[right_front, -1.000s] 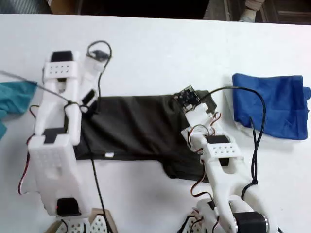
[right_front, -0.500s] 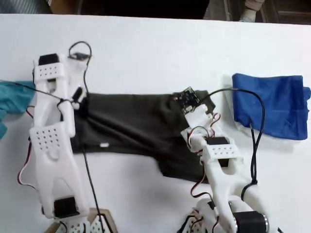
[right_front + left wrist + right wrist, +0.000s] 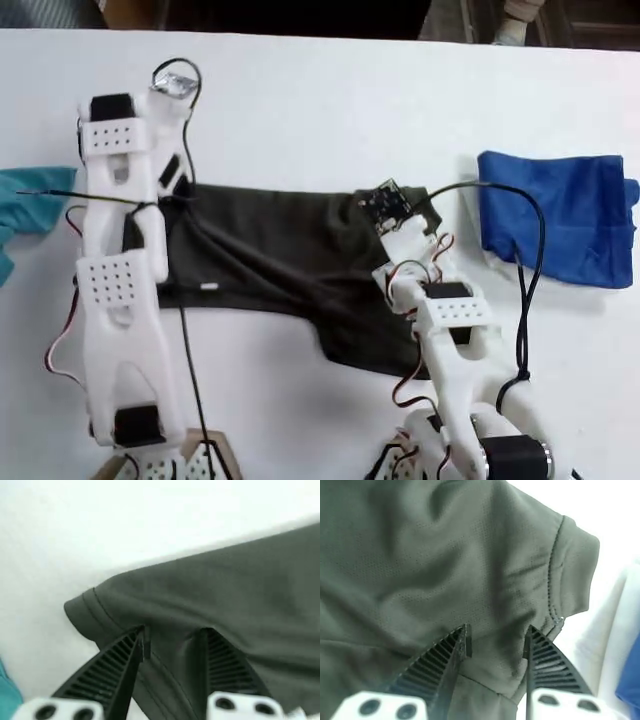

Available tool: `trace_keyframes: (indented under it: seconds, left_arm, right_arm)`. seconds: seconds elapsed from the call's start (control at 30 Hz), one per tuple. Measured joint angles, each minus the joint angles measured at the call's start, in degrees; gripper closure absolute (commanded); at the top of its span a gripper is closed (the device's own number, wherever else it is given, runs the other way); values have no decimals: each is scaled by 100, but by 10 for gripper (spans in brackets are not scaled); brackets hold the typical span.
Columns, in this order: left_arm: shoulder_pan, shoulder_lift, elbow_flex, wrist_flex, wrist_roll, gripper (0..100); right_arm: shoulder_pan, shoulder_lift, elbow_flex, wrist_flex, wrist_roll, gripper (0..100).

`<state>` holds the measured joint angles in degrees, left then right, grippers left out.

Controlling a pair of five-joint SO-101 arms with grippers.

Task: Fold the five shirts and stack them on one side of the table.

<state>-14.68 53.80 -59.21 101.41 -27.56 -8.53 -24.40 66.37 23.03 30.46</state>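
Note:
A dark olive shirt [image 3: 280,260] lies spread across the middle of the white table [image 3: 320,100]. My left gripper [image 3: 172,195] is at its far left corner. In the left wrist view the left gripper [image 3: 172,647] is open over a ridge of the shirt [image 3: 240,580] just behind the hemmed corner. My right gripper [image 3: 400,222] is at the far right corner. The right wrist view shows that gripper [image 3: 496,642] open over the cloth [image 3: 420,555] near a stitched hem. Creases run across the shirt from the left gripper toward the right.
A folded blue shirt [image 3: 555,215] lies at the right side of the table, with a pale cloth [image 3: 605,645] showing under its edge. A teal shirt [image 3: 30,205] hangs at the left edge. Bare table stretches along the far side.
The left arm has swung left and toward the far side with the shirt's corner, pulling the left edge outward and drawing creases. The right arm has not moved.

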Motion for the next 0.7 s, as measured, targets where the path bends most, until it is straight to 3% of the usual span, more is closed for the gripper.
trace_keyframes:
  seconds: [0.2,0.4,0.7]
  left_arm:
    - [246,-2470,3288,-70,0,811]
    - [-79,-4193,6286,-1029,-369,811]
    - [-949,-4325,7156,-1662,-1802,811]
  right_arm:
    - [0,0,0,-35,0,822]
    - [0,0,0,-35,0,822]
    - [0,0,0,-35,0,822]
